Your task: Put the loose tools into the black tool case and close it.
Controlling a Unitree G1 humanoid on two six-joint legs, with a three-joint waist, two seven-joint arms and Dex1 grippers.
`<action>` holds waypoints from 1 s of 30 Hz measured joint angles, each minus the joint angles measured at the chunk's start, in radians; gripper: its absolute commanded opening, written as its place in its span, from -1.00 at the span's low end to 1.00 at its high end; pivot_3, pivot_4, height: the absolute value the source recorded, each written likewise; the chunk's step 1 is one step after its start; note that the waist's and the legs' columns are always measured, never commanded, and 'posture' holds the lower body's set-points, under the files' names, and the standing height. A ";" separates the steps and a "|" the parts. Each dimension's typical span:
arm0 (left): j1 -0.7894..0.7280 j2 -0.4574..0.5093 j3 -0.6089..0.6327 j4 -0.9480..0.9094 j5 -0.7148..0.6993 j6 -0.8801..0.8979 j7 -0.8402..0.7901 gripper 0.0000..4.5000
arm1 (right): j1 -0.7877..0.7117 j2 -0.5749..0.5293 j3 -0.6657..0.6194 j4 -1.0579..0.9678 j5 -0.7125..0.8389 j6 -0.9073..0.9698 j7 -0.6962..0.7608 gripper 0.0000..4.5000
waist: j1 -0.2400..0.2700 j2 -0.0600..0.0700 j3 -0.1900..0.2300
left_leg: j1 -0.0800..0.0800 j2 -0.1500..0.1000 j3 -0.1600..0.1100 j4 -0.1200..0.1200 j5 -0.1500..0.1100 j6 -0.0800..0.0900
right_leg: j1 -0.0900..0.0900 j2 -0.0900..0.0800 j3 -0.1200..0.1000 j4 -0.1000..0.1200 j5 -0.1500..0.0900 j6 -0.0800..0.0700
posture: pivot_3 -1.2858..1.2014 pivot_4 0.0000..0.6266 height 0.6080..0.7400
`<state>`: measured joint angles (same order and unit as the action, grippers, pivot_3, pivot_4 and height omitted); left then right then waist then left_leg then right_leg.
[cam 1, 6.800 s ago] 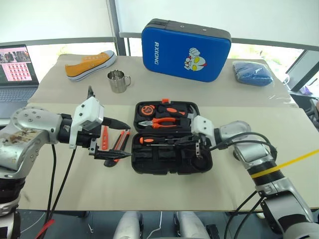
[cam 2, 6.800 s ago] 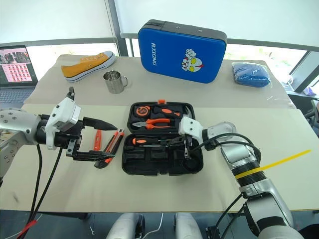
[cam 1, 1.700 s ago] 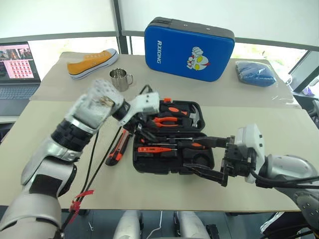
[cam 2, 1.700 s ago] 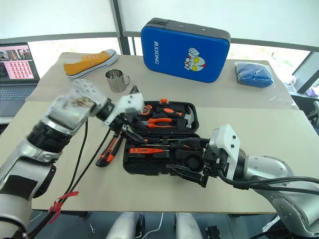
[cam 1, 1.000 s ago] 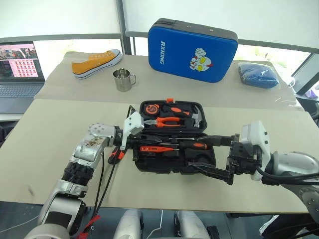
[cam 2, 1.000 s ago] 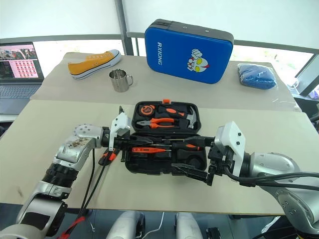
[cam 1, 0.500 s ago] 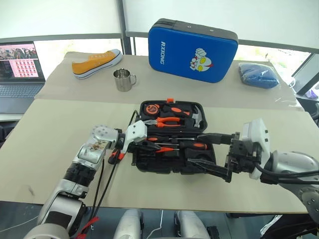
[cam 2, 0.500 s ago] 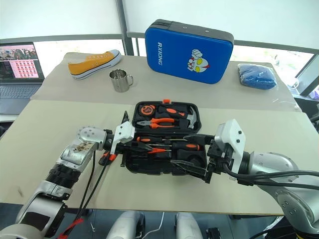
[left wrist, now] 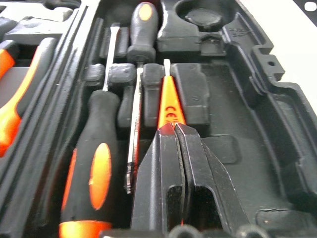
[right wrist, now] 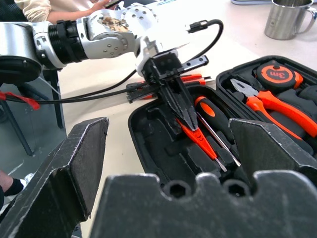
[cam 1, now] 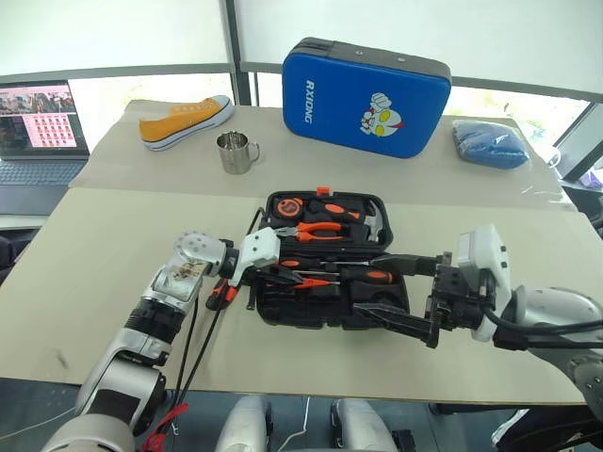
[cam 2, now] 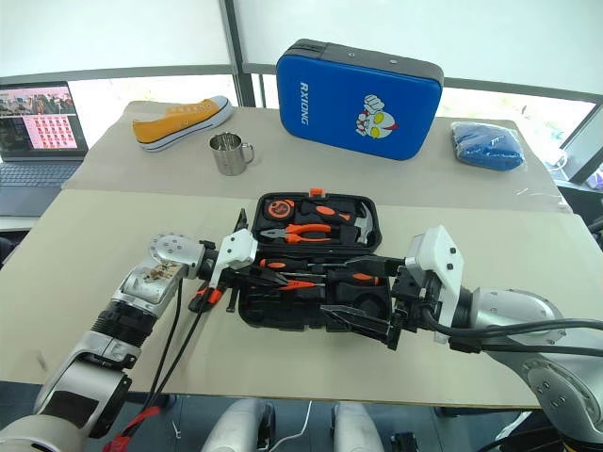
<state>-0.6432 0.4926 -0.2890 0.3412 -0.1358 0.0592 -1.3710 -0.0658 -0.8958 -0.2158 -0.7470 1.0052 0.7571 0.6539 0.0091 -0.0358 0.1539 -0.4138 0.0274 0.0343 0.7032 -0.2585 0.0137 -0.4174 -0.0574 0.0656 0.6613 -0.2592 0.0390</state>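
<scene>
Orange tester (left wrist: 170, 106) lengthwise in case (cam 1: 332, 306), tip rightward.

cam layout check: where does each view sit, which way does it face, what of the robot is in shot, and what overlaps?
Left and right eye views: head stereo pair, looking forward and down at the open black tool case; both arms in shot.
Left wrist view: along the left gripper, jaws shut on the slim orange tester screwdriver over the case slots.
Right wrist view: along the open right gripper, facing the case and the left gripper.
Shared: all views show the case and tester screwdriver.
</scene>
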 measured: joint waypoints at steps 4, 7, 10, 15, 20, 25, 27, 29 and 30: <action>0.000 -0.007 -0.006 0.002 0.020 -0.033 0.015 -0.96 | 0.000 0.000 -0.003 0.008 0.001 0.000 -0.004 1.00 | 0.004 0.000 0.000 | 0.000 0.000 0.000 0.000 0.000 0.000 | 0.001 0.000 0.000 0.000 0.000 0.000 | 0.03 -0.52 0.98; -0.014 -0.022 -0.005 0.037 0.030 -0.041 0.033 -0.96 | -0.001 0.001 -0.002 0.008 0.002 0.000 -0.006 1.00 | 0.006 0.001 0.000 | 0.005 -0.001 0.000 0.000 0.000 0.000 | 0.007 0.000 -0.001 -0.003 0.000 0.000 | 0.03 -0.52 0.98; -0.030 -0.032 -0.006 0.074 0.043 -0.065 0.045 -0.96 | -0.001 0.001 -0.002 0.005 0.002 0.000 -0.007 1.00 | 0.006 0.001 0.000 | 0.010 0.000 -0.001 -0.001 -0.001 0.002 | 0.014 0.000 -0.002 -0.006 0.000 0.001 | 0.03 -0.52 0.98; -0.035 -0.033 -0.008 0.087 0.054 -0.091 0.035 -0.96 | -0.001 0.001 -0.002 0.005 0.002 0.000 -0.007 1.00 | 0.005 0.001 -0.001 | 0.010 0.000 -0.001 -0.001 -0.001 0.002 | 0.014 0.000 -0.002 -0.006 0.000 0.001 | 0.03 -0.52 0.98; -0.031 -0.032 -0.010 0.086 0.063 -0.125 0.026 -0.96 | -0.001 0.001 -0.002 0.005 0.002 0.000 -0.007 1.00 | 0.005 0.001 -0.001 | 0.010 0.001 -0.001 -0.001 -0.001 0.002 | 0.014 0.000 -0.002 -0.006 0.000 0.001 | 0.03 -0.52 0.98; -0.030 -0.032 -0.015 0.088 0.080 -0.170 0.026 -0.96 | -0.001 0.002 -0.002 0.005 0.002 0.000 -0.007 1.00 | 0.006 0.001 -0.001 | 0.010 0.001 -0.001 -0.001 -0.001 0.002 | 0.014 0.000 -0.002 -0.006 0.000 0.001 | 0.03 -0.52 0.98; -0.030 -0.032 -0.017 0.088 0.089 -0.187 0.026 -0.96 | 0.000 0.003 -0.002 0.005 0.001 0.000 -0.007 1.00 | 0.006 0.002 -0.001 | 0.010 0.001 -0.001 -0.001 -0.001 0.002 | 0.014 -0.001 -0.002 -0.006 0.000 0.001 | 0.03 -0.52 0.98; -0.030 -0.034 -0.021 0.094 0.098 -0.196 0.028 -0.96 | -0.001 0.003 -0.001 0.005 0.001 0.000 -0.007 1.00 | 0.005 0.003 -0.002 | 0.011 0.001 -0.001 -0.001 -0.001 0.002 | 0.014 0.000 -0.002 -0.007 0.000 0.001 | 0.03 -0.52 0.98; -0.031 -0.036 -0.022 0.098 0.100 -0.202 0.029 -0.96 | -0.001 0.004 -0.001 0.005 0.001 0.000 -0.007 1.00 | 0.005 0.003 -0.002 | 0.011 0.001 -0.001 -0.001 -0.001 0.002 | 0.014 0.000 -0.002 -0.007 0.000 0.001 | 0.03 -0.52 0.98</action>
<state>-0.6738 0.4570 -0.3109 0.4389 -0.0361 -0.1427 -1.3422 -0.0663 -0.8915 -0.2170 -0.7423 1.0061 0.7570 0.6471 0.0141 -0.0326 0.1514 -0.4032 0.0281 0.0332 0.7019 -0.2598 0.0158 -0.4030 -0.0579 0.0638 0.6545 -0.2593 0.0398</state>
